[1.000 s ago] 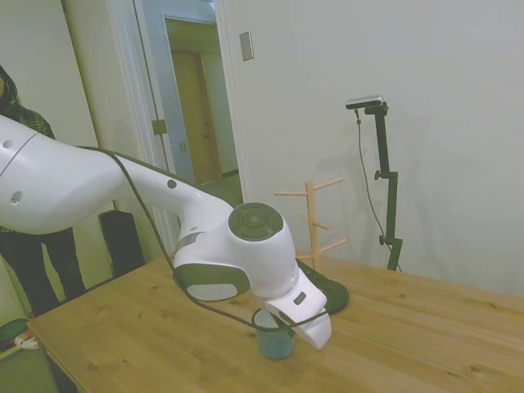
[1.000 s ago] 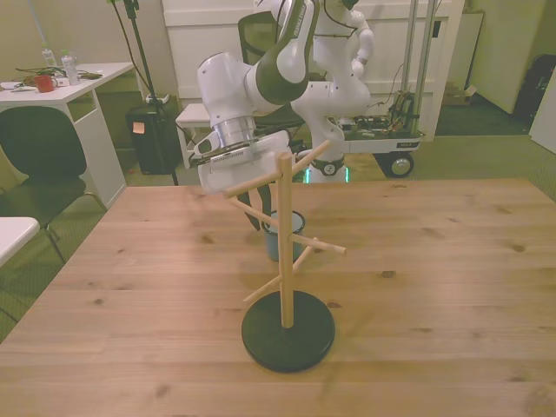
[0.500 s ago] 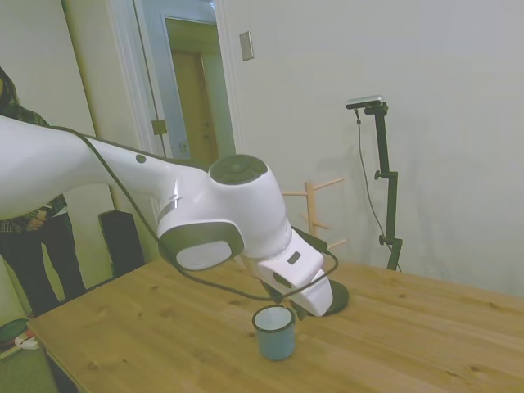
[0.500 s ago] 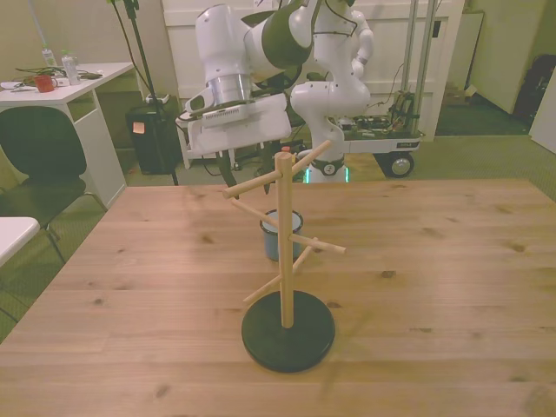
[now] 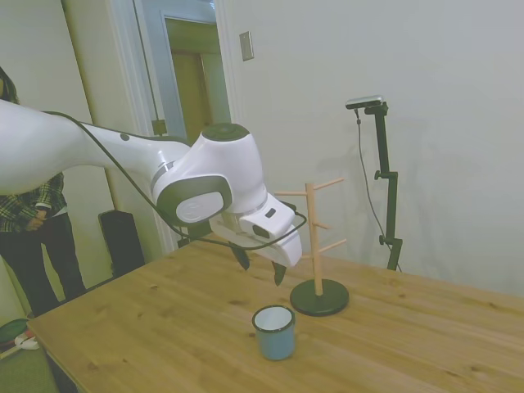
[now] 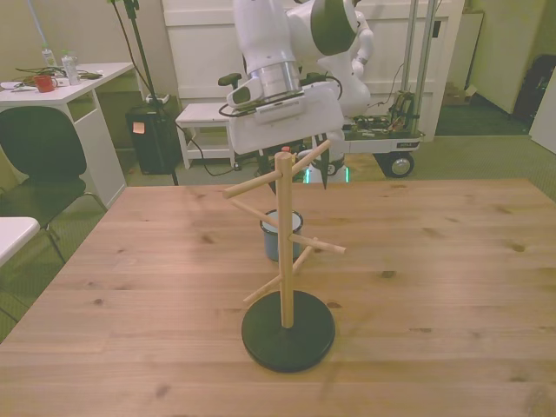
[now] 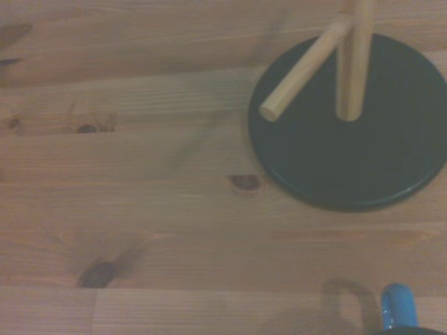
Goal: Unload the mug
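Note:
The light-blue mug stands upright on the wooden table, apart from the wooden peg stand. In the front view the mug shows partly behind the peg stand. My gripper hangs above and just behind the mug, open, with nothing between its fingers. From the front, the gripper sits behind the stand's top and one dark finger shows beside the post. The wrist view catches the stand's black base and, at the picture's edge, the blue mug handle.
A person stands by the doorway past the table's end. In the front view a white desk and a black chair are off the front view's left. A cart with equipment stands behind the table.
My gripper has lifted off the mug and risen well above it, shifting toward the front view's right. The mug stays standing in the same spot on the table.

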{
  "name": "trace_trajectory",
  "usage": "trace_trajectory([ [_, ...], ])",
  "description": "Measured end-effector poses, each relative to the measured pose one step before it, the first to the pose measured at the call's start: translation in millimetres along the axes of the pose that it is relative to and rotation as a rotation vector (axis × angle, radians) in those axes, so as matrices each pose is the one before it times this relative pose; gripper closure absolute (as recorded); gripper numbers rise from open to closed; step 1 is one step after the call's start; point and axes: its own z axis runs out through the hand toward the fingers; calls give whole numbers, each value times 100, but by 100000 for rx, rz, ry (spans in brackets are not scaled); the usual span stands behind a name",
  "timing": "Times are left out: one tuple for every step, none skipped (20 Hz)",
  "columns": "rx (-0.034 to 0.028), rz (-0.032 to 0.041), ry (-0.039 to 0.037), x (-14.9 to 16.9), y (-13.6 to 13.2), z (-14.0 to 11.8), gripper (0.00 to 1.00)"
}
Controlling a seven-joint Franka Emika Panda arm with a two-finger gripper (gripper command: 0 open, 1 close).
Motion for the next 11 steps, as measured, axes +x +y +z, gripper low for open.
trace_trajectory([
  [-1701,556,315,-399,-613,244,0],
  [-1694,1045,844,-401,-553,70,0],
  [-1234,1685,1290,-431,-544,-40,0],
  [-741,1729,1333,-464,-465,-119,0],
  [-403,1334,1110,-580,-458,-80,0],
  [-601,892,705,-664,-423,30,0],
  [-349,626,139,-635,-409,65,0],
  [0,4,-233,-634,-474,133,0],
  [-23,-298,-396,-507,-451,142,0],
  [30,-320,-316,-413,-417,108,0],
  [28,-514,-311,-357,-363,107,0],
])
